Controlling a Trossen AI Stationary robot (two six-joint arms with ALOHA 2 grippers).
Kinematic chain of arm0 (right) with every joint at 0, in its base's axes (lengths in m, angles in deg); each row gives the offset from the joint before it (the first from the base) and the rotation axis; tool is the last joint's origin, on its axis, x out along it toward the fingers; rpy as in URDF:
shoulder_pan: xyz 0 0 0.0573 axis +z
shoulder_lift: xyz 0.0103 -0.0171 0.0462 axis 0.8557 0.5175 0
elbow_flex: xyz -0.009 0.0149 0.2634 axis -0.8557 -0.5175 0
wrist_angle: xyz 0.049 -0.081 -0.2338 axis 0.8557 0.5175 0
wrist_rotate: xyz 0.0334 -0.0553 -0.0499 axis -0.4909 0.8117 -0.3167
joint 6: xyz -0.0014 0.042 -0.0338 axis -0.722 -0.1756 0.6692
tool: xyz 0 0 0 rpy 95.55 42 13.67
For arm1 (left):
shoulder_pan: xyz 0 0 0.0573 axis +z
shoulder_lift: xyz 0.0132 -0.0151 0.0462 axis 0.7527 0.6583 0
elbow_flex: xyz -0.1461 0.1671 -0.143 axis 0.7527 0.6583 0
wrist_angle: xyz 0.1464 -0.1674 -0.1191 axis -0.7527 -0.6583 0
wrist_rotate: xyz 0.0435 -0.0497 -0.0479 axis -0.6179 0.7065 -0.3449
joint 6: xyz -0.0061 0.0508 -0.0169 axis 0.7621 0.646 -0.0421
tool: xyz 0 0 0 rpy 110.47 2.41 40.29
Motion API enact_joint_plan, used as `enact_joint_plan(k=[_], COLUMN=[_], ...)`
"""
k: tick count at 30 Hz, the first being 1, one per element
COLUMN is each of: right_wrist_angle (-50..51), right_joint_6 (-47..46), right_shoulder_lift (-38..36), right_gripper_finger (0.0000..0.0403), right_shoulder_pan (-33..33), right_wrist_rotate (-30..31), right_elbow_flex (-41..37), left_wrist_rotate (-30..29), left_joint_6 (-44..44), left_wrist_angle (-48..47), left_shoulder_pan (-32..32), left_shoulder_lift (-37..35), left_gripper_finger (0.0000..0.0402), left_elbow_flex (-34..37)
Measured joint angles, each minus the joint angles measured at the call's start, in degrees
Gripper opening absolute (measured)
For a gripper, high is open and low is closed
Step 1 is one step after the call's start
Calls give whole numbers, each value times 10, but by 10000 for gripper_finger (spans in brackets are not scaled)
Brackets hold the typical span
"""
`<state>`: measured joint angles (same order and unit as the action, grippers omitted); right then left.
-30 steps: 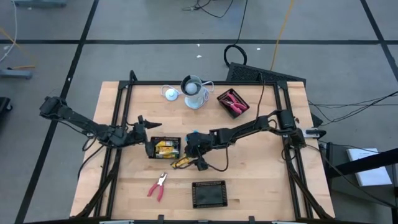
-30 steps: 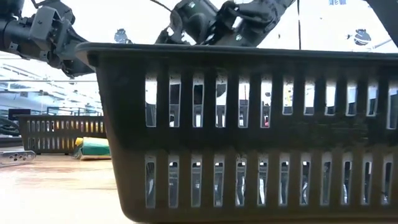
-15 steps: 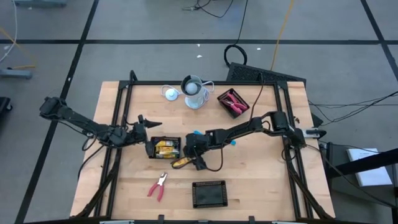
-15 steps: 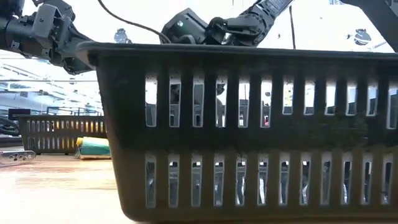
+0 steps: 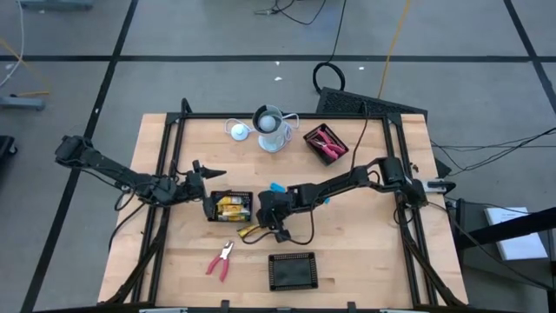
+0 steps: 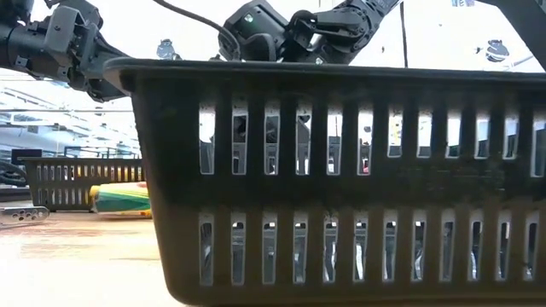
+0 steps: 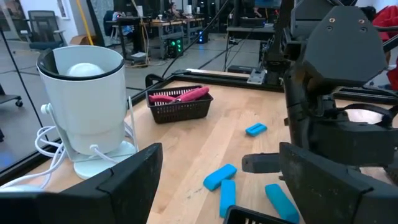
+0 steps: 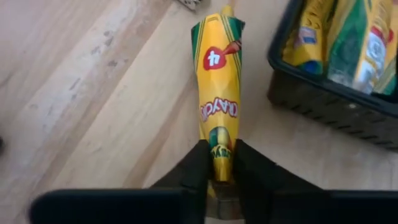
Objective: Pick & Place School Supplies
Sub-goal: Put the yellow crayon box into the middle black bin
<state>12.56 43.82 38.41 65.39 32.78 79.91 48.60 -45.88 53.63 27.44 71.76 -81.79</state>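
Crayon packet (image 8: 218,99), yellow-and-green, glossy, oblong, pinched at one end by the right gripper (image 8: 219,167); lying on pale wood table (image 5: 365,252) just beside the black mesh tray (image 5: 229,208) of like packets; light-blue oblong pieces (image 7: 219,177), smooth, scattered beyond that tray; left gripper (image 5: 205,174) spread open, just beside the tray's far side.

the near black tray (image 6: 341,179) hides most of the table in the low view.

A lab: cluttered benches (image 7: 155,25) and floor cables (image 5: 382,52).
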Motion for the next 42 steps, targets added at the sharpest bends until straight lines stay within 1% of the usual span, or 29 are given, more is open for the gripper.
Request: enact_joint_plan(k=[2, 3, 10, 14, 19, 28, 33, 38, 42], right_wrist_angle=[3, 6, 19, 26, 32, 18, 8, -1, -10], right_joint_6=[3, 8, -2, -4, -4, -4, 2, 0, -4], right_shoulder_lift=[0, 0, 0, -4, -17, -65, -92, -90, -76], right_gripper_finger=[21, 17, 17, 17, 17, 17, 17, 17, 17], right_shoulder_pan=[2, 2, 4, 8, 18, 23, 14, -15, -43], right_wrist_rotate=[-1, -2, -15, -43, -44, -5, 34, 36, 36], right_elbow_flex=[0, 0, 0, 0, -2, -2, -1, 8, 26], left_wrist_rotate=[0, 0, 0, 0, 0, 2, 2, 5, 12], left_joint_6=[0, 0, -1, 0, 0, -3, -9, -11, -12], left_wrist_angle=[0, 0, -1, -1, -3, -17, -20, -19, -19], left_shoulder_pan=[0, 0, 0, 0, 0, 0, 0, 0, 0], left_shoulder_lift=[0, 0, 0, 0, 0, 0, 0, 0, 0], left_gripper_finger=[326, 326, 326, 326, 326, 326, 326, 326, 326], left_elbow_flex=[0, 0, 0, 0, 0, 0, 0, 0, 0])
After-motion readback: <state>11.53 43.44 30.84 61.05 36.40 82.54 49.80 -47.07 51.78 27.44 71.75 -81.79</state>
